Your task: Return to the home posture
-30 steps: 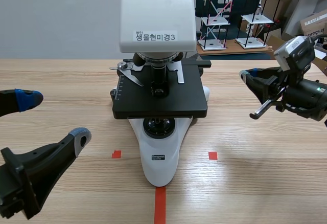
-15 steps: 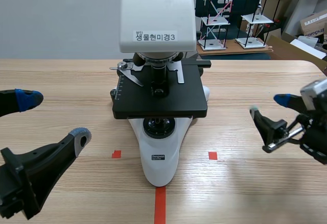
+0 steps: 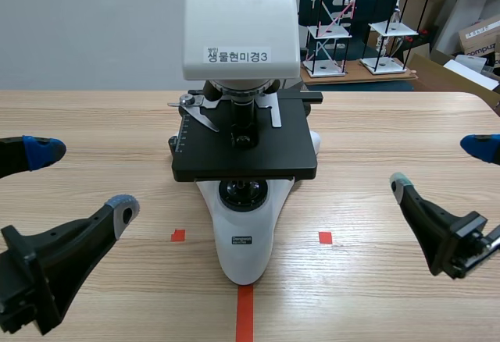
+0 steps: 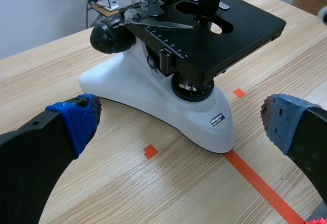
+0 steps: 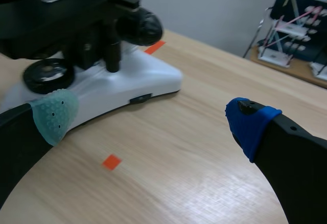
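A white and black microscope (image 3: 244,123) stands at the table's middle, its black stage (image 3: 246,145) level and its white foot (image 3: 244,236) toward me. My left gripper (image 3: 82,178) is open, low at the left, apart from the microscope. In the left wrist view the microscope (image 4: 173,65) stands ahead of the open left gripper (image 4: 181,119). My right gripper (image 3: 437,166) is open, low at the right, holding nothing. In the right wrist view the microscope's foot (image 5: 127,86) lies ahead and to one side of the open right gripper (image 5: 153,116).
Behind the table at the back right, several white and black frame models (image 3: 336,22) stand on a wooden board. Cardboard boxes (image 3: 480,37) sit further right. Bare wood lies on both sides of the microscope.
My right arm has shifted and risen a little at the table's right, and its gripper has opened. The left arm has not moved.
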{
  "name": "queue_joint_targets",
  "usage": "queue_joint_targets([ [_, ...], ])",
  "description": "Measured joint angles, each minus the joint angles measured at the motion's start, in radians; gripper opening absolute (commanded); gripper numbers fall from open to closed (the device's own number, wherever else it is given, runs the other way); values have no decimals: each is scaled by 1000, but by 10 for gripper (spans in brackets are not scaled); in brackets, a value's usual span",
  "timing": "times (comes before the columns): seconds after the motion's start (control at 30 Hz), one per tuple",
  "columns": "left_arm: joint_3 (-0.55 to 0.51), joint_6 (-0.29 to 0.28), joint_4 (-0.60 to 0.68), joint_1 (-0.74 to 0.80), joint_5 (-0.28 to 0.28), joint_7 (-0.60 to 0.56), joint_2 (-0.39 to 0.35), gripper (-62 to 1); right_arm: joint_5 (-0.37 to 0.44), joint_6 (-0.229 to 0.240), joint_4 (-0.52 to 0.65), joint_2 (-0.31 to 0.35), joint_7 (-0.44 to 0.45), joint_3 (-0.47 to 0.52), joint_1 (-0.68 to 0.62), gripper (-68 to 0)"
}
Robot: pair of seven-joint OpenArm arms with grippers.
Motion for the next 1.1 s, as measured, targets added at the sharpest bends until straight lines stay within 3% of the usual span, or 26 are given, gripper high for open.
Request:
queue_joint_targets([
  [0.1, 0, 0, 0, 0, 0, 0, 0, 14, 33, 16, 105, 0, -77, 6, -84, -35],
  [0.23, 0, 0, 0, 0, 0, 0, 0, 14, 32, 52, 169, 0, -119, 5, -156, -35],
  [0.3, 0, 0, 0, 0, 0, 0, 0, 14, 33, 48, 180, 0, -97, 5, -185, -35],
  [0.5, 0, 0, 0, 0, 0, 0, 0, 14, 33, 53, 177, 0, 97, 11, -235, -35],
  [0.77, 0, 0, 0, 0, 0, 0, 0, 14, 33, 52, 174, 0, 104, 63, -235, 4],
  [0.97, 0, 0, 0, 0, 0, 0, 0, 14, 32, 135, 173, 0, 104, 63, -235, 4],
  [1.1, 0, 0, 0, 0, 0, 0, 0, 14, 29, 134, 173, 0, 104, 63, -235, 4],
])
